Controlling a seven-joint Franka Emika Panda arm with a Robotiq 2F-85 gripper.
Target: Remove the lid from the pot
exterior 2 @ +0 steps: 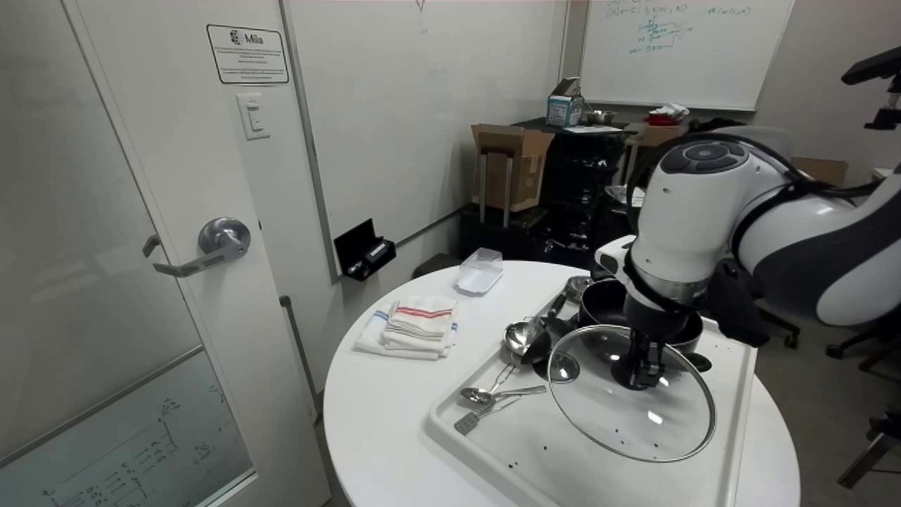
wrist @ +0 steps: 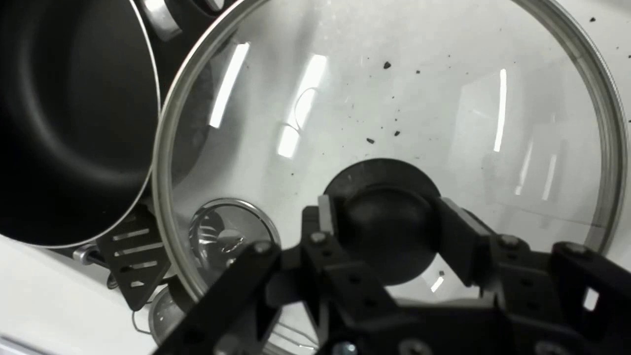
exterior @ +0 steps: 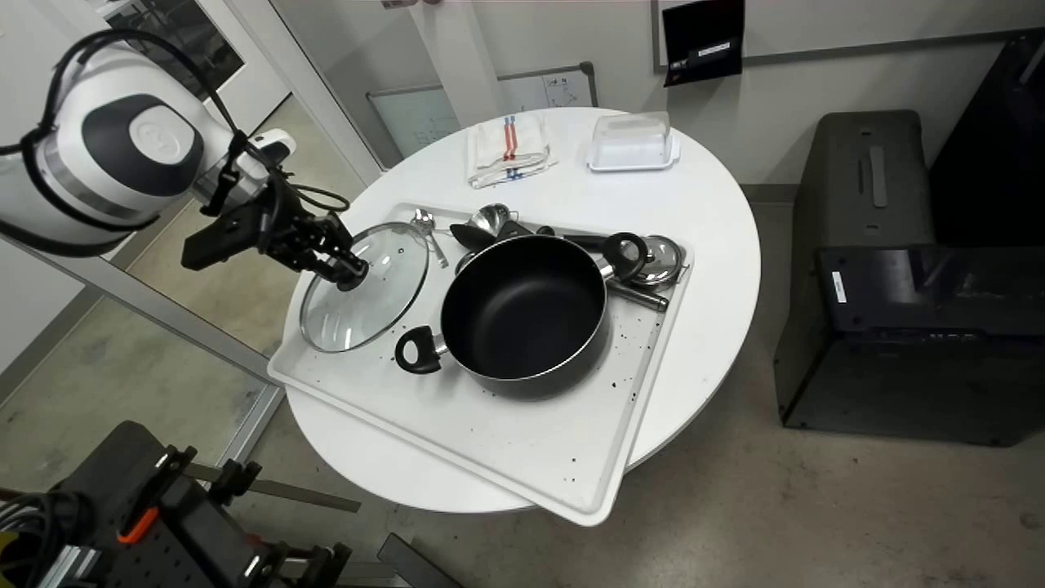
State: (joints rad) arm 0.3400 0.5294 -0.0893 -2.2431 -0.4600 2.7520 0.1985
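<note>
The lid, a clear glass disc with a metal rim, shows in both exterior views (exterior: pixel 396 282) (exterior 2: pixel 598 412) and fills much of the wrist view (wrist: pixel 434 108). My gripper (exterior: pixel 347 273) has its fingers on both sides of the lid's dark knob, closed on it, as the wrist view (wrist: pixel 387 227) shows. The lid appears slightly tilted and held above the tray, beside the pot. The black pot (exterior: pixel 522 310) stands uncovered, its dark inside visible. In an exterior view the arm partly hides the pot (exterior 2: pixel 602 299). The wrist view shows part of the pot (wrist: pixel 74 123) at the left.
A white tray (exterior: pixel 522 445) with dark crumbs lies on a round white table (exterior: pixel 710 245). Metal and black utensils (exterior: pixel 490 220) lie behind the pot, with a small glass lid (exterior: pixel 660 261) by its far handle. Folded towels (exterior: pixel 510 151) and a clear-covered dish (exterior: pixel 633 143) stand farther back.
</note>
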